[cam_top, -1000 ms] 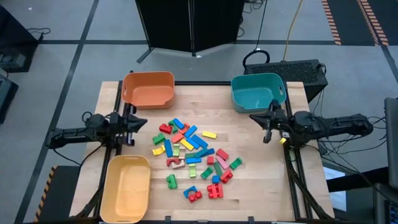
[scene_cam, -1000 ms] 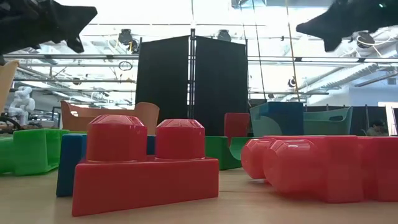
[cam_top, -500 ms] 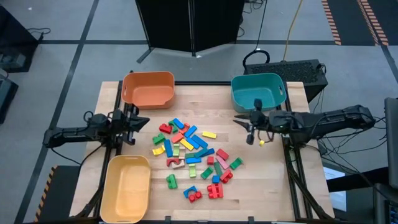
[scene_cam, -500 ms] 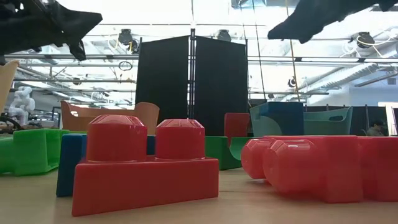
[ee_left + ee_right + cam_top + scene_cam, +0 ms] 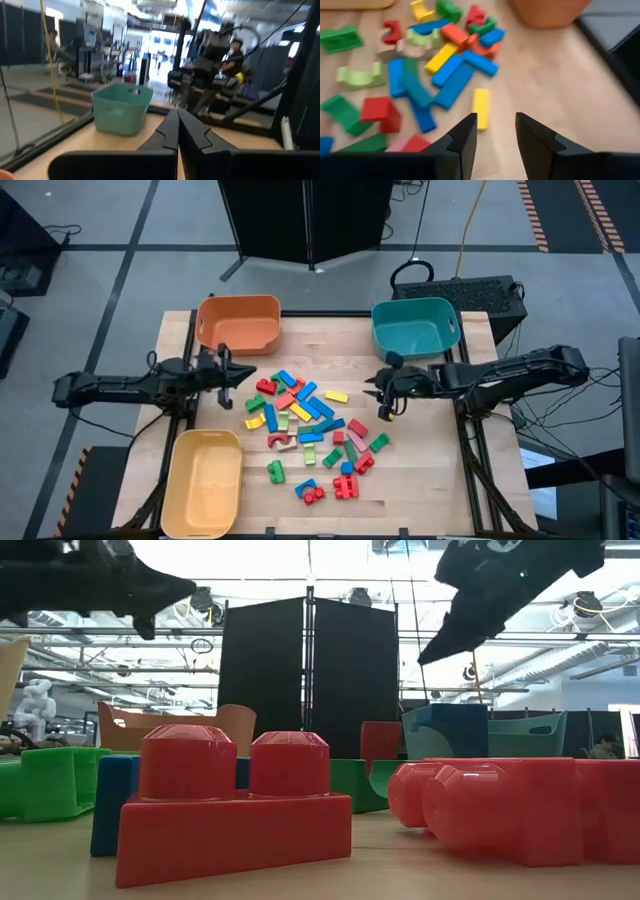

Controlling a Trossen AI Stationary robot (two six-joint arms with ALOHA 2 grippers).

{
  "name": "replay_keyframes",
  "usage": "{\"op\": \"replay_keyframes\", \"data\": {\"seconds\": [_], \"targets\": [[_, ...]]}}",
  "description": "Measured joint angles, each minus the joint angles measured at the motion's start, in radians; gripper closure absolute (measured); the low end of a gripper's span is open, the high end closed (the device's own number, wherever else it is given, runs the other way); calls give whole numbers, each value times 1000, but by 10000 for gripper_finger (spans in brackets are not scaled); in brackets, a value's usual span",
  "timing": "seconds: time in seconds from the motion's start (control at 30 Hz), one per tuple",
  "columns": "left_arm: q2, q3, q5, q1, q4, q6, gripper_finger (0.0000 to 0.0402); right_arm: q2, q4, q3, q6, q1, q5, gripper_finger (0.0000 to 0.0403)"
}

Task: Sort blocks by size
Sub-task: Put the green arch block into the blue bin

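High view showed the blocks [image 5: 308, 432], multicoloured and mixed in size, heaped mid-counter [image 5: 430, 480]; overlaps hid several. Right hand [image 5: 383, 392] apart, left hand [image 5: 240, 375] together.

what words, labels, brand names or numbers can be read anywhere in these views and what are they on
None: no legible text shows in any view.
The blocks are plain coloured plastic, with no print visible.
The orange bin, teal bin and yellow bin show no labels.
The right gripper and left gripper show no readable marking.
The room behind the table is too blurred or far to read any signs.
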Motion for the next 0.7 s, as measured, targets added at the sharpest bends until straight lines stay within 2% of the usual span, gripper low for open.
{"op": "replay_keyframes", "data": {"seconds": [0.2,0.47,0.7], "targets": [[202,111,0,0,4,11,402,61,-11,0,65,2,-183,279],[430,213,-1,0,20,79,402,127,-7,0,59,5,-189,279],[576,219,-1,0,157,80,402,206,4,0,130,12,-189,279]]}}
